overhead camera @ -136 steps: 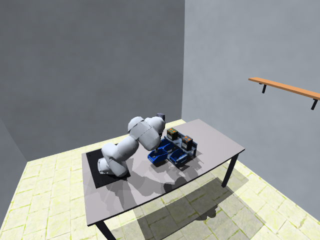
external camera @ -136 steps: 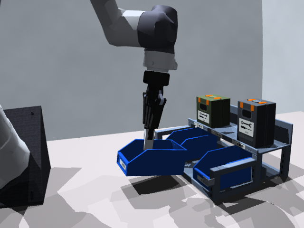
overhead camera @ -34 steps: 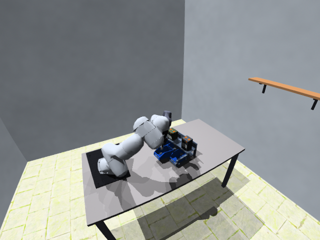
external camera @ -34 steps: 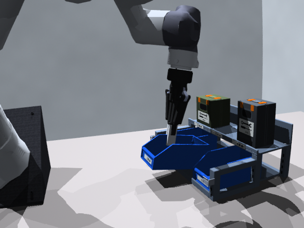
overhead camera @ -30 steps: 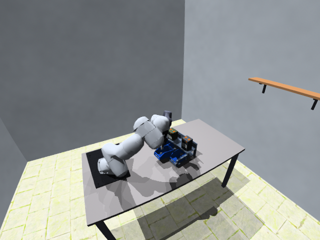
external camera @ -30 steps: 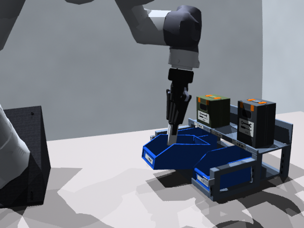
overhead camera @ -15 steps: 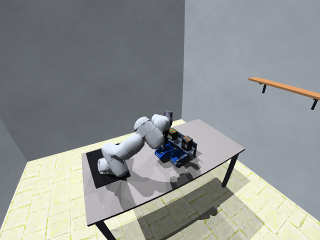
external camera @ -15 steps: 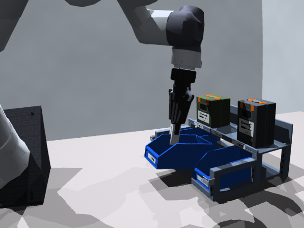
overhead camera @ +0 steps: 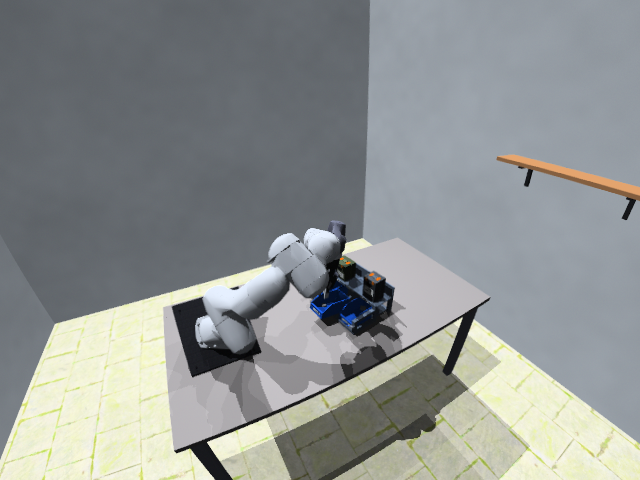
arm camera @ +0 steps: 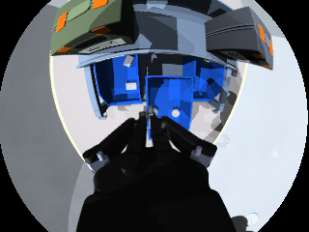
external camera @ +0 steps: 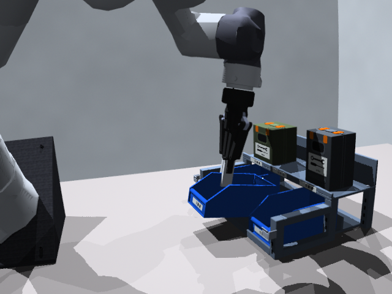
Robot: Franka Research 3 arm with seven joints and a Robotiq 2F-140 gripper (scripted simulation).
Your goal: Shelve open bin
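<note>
My gripper [external camera: 226,177] is shut on the side wall of the blue open bin [external camera: 232,196], fingers pointing down. The bin hangs a little above the table, with its labelled open front toward my base and its rear end at the grey shelf rack [external camera: 320,193]. It looks slightly tilted, rear end lower. In the wrist view the fingers [arm camera: 154,118] pinch the blue wall [arm camera: 169,100], with small pale parts visible in the blue bins. In the top view the bin [overhead camera: 327,304] sits under the arm's wrist, at the rack [overhead camera: 369,297].
Another blue bin [external camera: 290,215] stands in the rack's lower level to the right, behind the front lip. Blue of a further bin [external camera: 255,169] shows behind the held one. A green box [external camera: 274,143] and a black box [external camera: 329,158] stand on the rack's upper board.
</note>
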